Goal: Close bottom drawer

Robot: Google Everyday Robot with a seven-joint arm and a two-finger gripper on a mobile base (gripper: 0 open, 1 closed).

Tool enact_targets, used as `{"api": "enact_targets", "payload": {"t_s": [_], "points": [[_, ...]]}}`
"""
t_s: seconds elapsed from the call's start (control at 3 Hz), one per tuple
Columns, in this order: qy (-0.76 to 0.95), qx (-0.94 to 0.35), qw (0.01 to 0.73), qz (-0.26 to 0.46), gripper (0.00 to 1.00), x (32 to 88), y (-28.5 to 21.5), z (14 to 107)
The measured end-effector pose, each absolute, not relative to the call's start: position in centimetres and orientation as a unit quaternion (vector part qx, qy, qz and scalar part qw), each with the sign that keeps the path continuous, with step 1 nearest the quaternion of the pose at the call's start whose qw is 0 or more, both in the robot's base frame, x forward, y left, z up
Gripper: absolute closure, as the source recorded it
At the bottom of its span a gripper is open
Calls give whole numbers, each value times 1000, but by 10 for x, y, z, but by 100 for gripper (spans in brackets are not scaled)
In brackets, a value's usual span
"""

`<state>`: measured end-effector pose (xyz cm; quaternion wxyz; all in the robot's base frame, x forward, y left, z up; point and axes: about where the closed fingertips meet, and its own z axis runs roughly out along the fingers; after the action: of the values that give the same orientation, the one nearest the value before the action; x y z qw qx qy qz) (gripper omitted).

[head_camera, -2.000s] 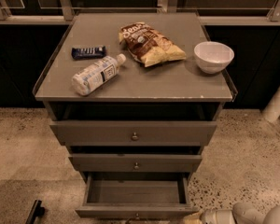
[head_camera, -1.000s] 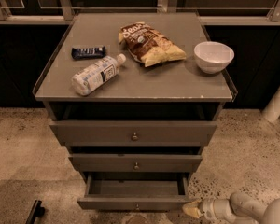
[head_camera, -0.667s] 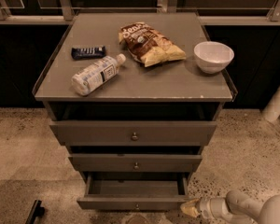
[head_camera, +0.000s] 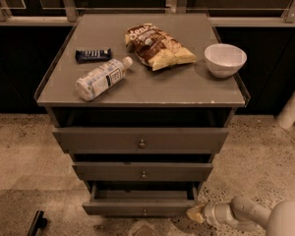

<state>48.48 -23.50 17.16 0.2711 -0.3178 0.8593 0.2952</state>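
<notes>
The bottom drawer [head_camera: 137,208] is the lowest of three grey-brown drawers in the cabinet. It stands partly pulled out, with a small round knob [head_camera: 144,212] at the centre of its narrow front. My gripper [head_camera: 195,213] is low at the bottom right, at the right end of that drawer front. Whether it touches the front I cannot tell. The pale arm [head_camera: 246,214] runs off to the lower right corner.
The top drawer [head_camera: 140,140] and middle drawer [head_camera: 141,171] sit above it. On the cabinet top [head_camera: 182,85] lie a plastic bottle [head_camera: 101,78], a dark snack bar [head_camera: 93,55], a chip bag [head_camera: 157,45] and a white bowl [head_camera: 225,59]. Speckled floor surrounds the cabinet. A black object [head_camera: 36,223] lies at the lower left.
The bottom drawer has slid further into the cabinet. My gripper has moved left and up along with its front.
</notes>
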Motion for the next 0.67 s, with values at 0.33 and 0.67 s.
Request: {"api": "enact_targets", "payload": {"t_s": [0.33, 0.67], "points": [[859, -318, 271, 295, 100, 484, -235, 172], [860, -321, 284, 278, 100, 502, -231, 170]]}}
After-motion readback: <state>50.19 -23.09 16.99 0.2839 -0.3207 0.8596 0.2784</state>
